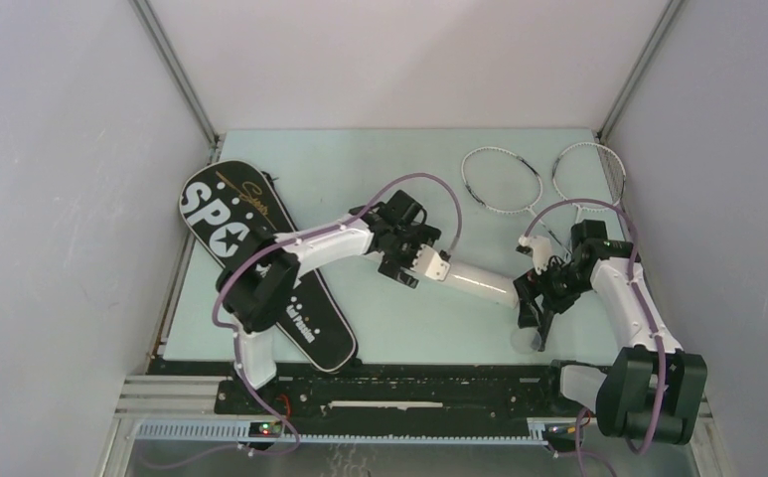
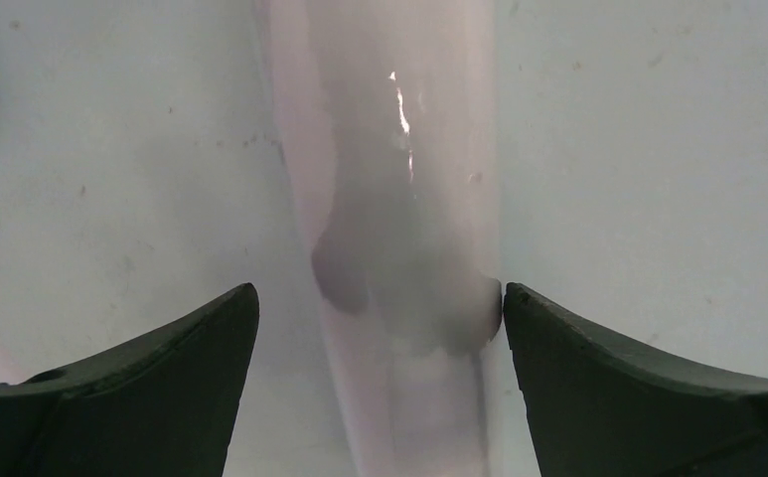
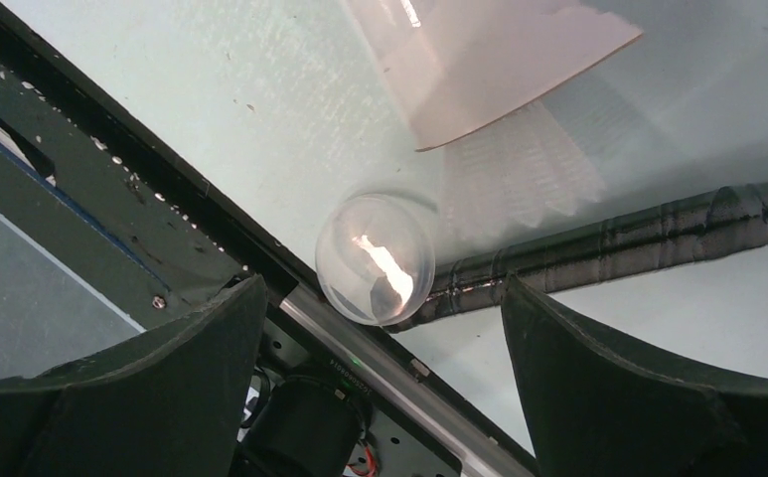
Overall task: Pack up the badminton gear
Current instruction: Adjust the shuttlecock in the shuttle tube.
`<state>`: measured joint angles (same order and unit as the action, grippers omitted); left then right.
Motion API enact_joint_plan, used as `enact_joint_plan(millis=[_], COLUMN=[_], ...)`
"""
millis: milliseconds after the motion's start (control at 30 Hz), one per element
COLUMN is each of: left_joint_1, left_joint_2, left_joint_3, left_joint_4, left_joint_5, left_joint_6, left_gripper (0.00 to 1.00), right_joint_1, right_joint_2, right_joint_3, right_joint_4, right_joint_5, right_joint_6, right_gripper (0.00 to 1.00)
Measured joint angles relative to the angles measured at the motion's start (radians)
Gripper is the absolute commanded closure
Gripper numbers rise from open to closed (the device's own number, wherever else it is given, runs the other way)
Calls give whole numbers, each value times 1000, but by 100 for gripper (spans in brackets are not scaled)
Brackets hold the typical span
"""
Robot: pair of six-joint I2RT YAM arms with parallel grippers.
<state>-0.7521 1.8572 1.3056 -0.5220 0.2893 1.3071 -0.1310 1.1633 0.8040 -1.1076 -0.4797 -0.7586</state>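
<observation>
The white tube [image 1: 479, 281] lies flat on the worktop [image 1: 380, 159] with its long axis running from one hand to the other. The left hand [image 1: 421, 260] sits over the closed end. The open mouth points at the right hand [image 1: 536, 308], which is the nearer one to that opening.

The left hand is released. Its fingers [image 2: 161, 378] stand wide astride the tube, one just touching the wall and the other apart from it, so nothing is clamped. The right hand is also spread and grasps nothing.

The next move is probably the left hand closing on the tube. The clear round cap [image 3: 375, 260] rests just ahead of the right hand, between the lines of its fingers and short of the tube's mouth.

The left wrist view alone shows dark shapes inside the tube, likely shuttlecocks, though they are too blurred to be sure. The right wrist view alone shows the cap, a black racquet handle [image 3: 608, 243] crossing beyond it, and a faint feathery pattern under the mouth. In the top view the cap is only a pale spot.
</observation>
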Motion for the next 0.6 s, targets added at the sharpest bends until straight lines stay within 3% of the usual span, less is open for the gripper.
enact_joint_plan(millis=[333, 600], left_joint_1=[-33, -24], left_joint_2=[84, 84], left_joint_3=[65, 62], left_joint_4=[-26, -10], left_joint_5=[-47, -86], left_joint_6=[-50, -178], left_gripper=[23, 34], right_joint_1=[-5, -5], right_joint_2=[20, 138], right_joint_3=[0, 2], right_joint_4=[13, 141], right_joint_5=[-72, -54], right_joint_6=[5, 105], right_gripper=[7, 7])
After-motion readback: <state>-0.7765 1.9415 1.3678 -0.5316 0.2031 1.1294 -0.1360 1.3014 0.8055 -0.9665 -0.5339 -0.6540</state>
